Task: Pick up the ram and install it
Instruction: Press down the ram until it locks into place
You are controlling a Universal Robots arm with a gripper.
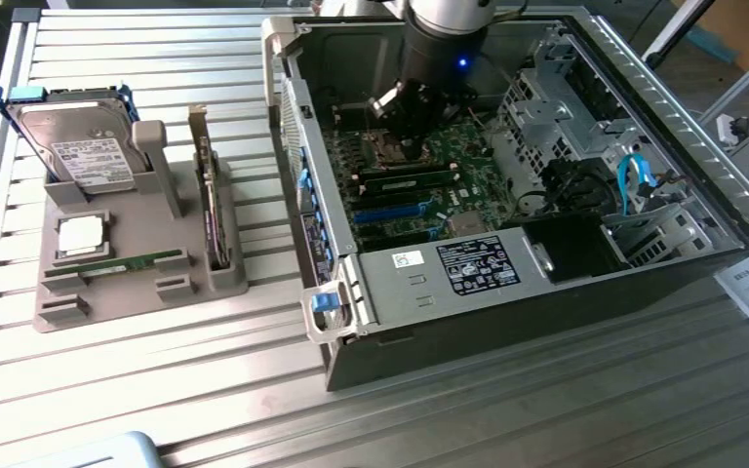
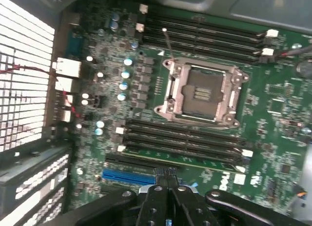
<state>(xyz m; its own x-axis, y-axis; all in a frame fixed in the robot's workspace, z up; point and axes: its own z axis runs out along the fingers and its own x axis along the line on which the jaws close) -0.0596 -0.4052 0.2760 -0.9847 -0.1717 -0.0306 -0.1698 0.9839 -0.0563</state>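
Robot arm (image 1: 447,29) reaching down from the far side into an open computer case (image 1: 687,166), which lies on its side on a ribbed metal desk (image 1: 153,390). The hand (image 1: 398,117) hangs just above the green main board (image 1: 413,195), close to the empty square processor socket (image 2: 202,92).

In the wrist view the hand (image 2: 168,173) shows two dark fingers (image 2: 158,201) drawn together until their tips meet, with nothing visibly held between them. The tips sit over the long black memory slots (image 2: 180,138) beside the socket, next to a blue slot (image 2: 127,177). A thin green edge runs along the slot closest to the fingertips; whether that is a seated stick cannot be told.

The ram (image 1: 121,263) is well apart from the hand, outside the case on the exterior view's left. It rests on its long edge in a groove at the near end of a grey plastic holder (image 1: 62,312) standing on the desk. Just beyond it in the same holder lies a small silver processor chip (image 1: 82,234). Farther back a hard drive (image 1: 82,146) leans upright, and a dark expansion card (image 1: 206,195) stands on edge along the holder's right side.
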